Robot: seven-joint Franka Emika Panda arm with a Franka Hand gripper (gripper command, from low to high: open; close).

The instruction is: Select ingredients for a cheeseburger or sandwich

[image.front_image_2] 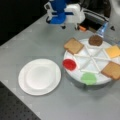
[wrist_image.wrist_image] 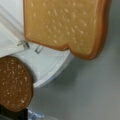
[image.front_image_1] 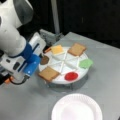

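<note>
The dark-brown patty point(image.front_image_2: 95, 40) lies in its wedge of the divided tray point(image.front_image_1: 60, 79), toast slice point(wrist_image.wrist_image: 66, 25) beside it. My pincer point(image.front_image_2: 103, 30) hovers just above the patty; it is fully open. I should descend squarely, clear of the toast. The white plate point(image.front_image_1: 77, 108) waits on the desk point(image.front_image_1: 27, 100).
</note>
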